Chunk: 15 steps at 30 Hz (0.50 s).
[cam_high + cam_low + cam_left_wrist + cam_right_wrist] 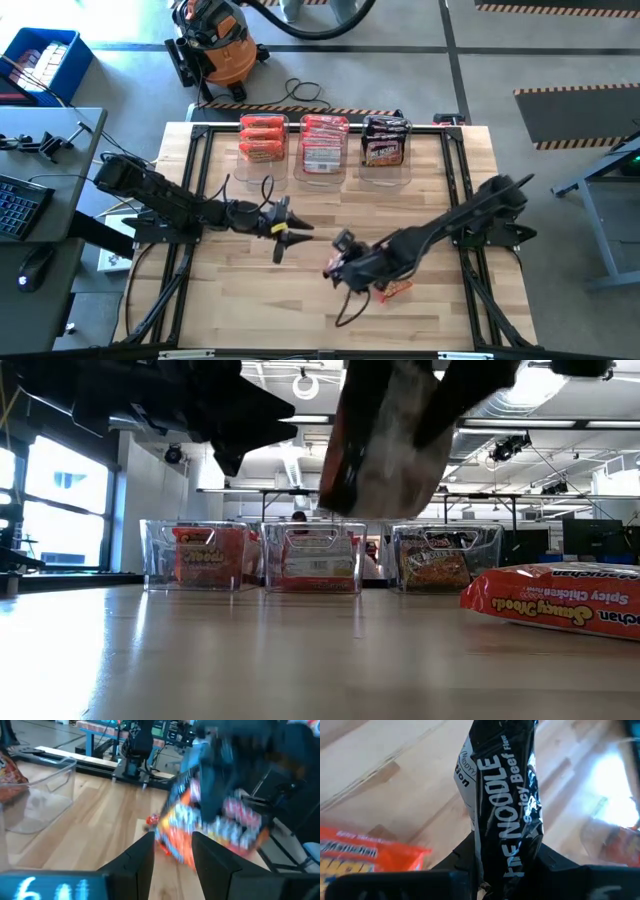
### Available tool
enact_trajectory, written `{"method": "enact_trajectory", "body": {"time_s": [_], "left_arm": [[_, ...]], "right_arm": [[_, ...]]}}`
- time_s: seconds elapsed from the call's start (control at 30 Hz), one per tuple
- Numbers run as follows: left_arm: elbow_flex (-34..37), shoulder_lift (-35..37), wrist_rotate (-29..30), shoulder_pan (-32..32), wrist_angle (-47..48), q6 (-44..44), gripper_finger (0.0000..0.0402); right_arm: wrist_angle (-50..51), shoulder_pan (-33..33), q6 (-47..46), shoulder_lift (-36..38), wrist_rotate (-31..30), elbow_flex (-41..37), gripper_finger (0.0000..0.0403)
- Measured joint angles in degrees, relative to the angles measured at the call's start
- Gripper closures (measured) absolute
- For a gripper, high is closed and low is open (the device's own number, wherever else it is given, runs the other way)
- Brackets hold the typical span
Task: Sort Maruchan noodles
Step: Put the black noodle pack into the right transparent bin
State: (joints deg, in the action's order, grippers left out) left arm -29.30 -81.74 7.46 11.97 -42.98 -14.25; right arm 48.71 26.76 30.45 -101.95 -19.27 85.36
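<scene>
My right gripper (338, 268) is shut on a black Maruchan noodles packet (502, 795) over the middle of the table. An orange packet (393, 290) lies flat on the wood just near-right of it, also seen in the low view as the orange packet (555, 600). My left gripper (292, 235) hovers to the left of the right one, open, with nothing between its fingers (142, 857). At the far edge three clear bins hold orange (262, 140), red-and-white (323, 145) and dark (385, 142) packets. My right gripper pinches one end of the black packet (506, 862) between its two fingers, which slant down from the table's right side. The rest of the packet sticks out past the fingertips. In the low view the packet (385, 445) hangs well clear of the table.
A black frame (195, 180) runs round the wooden table top. The three bins (313, 557) stand side by side along the far edge. Bare wood (230, 300) lies at the near left. An orange shop vacuum (215, 45) stands on the floor beyond.
</scene>
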Motion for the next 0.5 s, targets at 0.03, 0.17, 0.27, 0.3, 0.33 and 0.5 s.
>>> {"method": "enact_trajectory", "body": {"time_s": [0.03, 0.17, 0.27, 0.3, 0.33, 0.5], "left_arm": [[0.00, -0.01, -0.01, -0.16, 0.17, -0.12, 0.0279], [0.00, -0.02, -0.59, -0.42, 1.46, -1.63, 0.0279], [0.00, -0.02, -4.41, -0.81, 4.18, -1.46, 0.0279], [0.00, -0.02, -5.36, -0.93, 4.82, -1.02, 0.0279], [0.00, -0.02, -5.91, -1.07, 5.47, -0.54, 0.0279], [0.02, -0.02, -9.94, -1.94, 6.10, 0.89, 0.0269]], "right_arm": [[-0.99, -0.02, 0.71, -1.49, 0.33, -0.01, 0.0323], [-5.44, 0.25, 6.14, -6.31, 0.40, -0.04, 0.0323], [-9.70, 0.39, 12.12, -8.21, 0.41, -0.04, 0.0323], [-10.83, 0.42, 14.07, -8.54, 0.55, -0.04, 0.0323], [-11.86, 0.42, 16.07, -8.75, 0.99, -0.04, 0.0323], [-16.24, 0.35, 24.55, -8.92, 4.11, -0.04, 0.0323]]}}
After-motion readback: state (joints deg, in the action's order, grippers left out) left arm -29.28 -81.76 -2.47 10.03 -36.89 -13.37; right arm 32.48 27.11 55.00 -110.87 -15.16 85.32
